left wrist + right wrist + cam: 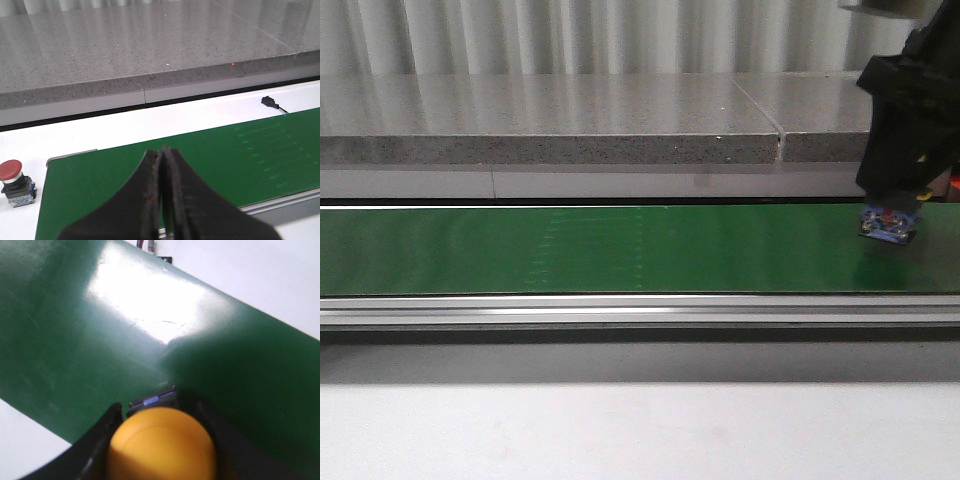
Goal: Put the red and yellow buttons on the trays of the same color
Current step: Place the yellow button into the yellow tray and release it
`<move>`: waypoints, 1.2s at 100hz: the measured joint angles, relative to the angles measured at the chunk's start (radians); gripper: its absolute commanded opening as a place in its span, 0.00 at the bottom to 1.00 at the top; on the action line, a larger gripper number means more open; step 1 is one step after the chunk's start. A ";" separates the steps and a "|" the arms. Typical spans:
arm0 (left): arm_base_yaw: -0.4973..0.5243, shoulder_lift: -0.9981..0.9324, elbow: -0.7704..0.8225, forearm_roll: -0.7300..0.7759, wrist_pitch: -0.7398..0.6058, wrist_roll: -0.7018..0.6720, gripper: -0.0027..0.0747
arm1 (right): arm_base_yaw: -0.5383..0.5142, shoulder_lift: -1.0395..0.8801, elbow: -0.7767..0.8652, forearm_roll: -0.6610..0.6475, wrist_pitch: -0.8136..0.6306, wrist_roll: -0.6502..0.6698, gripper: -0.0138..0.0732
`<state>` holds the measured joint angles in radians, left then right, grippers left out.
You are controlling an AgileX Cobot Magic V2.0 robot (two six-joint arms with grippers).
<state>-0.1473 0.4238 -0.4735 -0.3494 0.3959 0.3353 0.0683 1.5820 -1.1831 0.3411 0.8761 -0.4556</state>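
A yellow button (pixel 162 445) with a domed cap fills the space between the fingers of my right gripper (pixel 158 407), which is shut on it. In the front view its blue-grey base (pixel 887 224) hangs under the right gripper (pixel 900 200), at or just above the green belt (pixel 570 250) at the far right. A red button (pixel 11 170) on a grey base stands on the white surface beside the belt's end. My left gripper (pixel 162 150) is shut with nothing in it, above the belt (pixel 100 185). No trays are in view.
A grey stone ledge (pixel 570 120) runs behind the belt. An aluminium rail (pixel 620 310) borders the belt's front edge. A small black connector with a wire (pixel 269 101) lies on the white strip behind the belt.
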 measured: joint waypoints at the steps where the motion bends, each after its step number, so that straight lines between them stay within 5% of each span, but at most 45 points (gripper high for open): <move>1: 0.000 0.000 0.000 0.000 0.000 0.000 0.01 | 0.000 -0.004 0.002 -0.012 0.003 0.006 0.24; 38: 0.000 0.000 0.000 0.000 0.000 0.000 0.01 | -0.154 -0.233 0.043 -0.252 0.093 0.284 0.24; 84: 0.000 0.000 0.000 0.000 0.000 0.000 0.01 | -0.640 -0.348 0.369 -0.267 -0.049 0.409 0.24; 120: 0.000 0.000 0.000 0.000 0.000 0.000 0.01 | -0.703 -0.305 0.468 -0.274 -0.202 0.428 0.24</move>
<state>-0.1473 0.4238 -0.4735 -0.3499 0.3959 0.3353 -0.6344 1.2773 -0.7146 0.0676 0.6745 -0.0276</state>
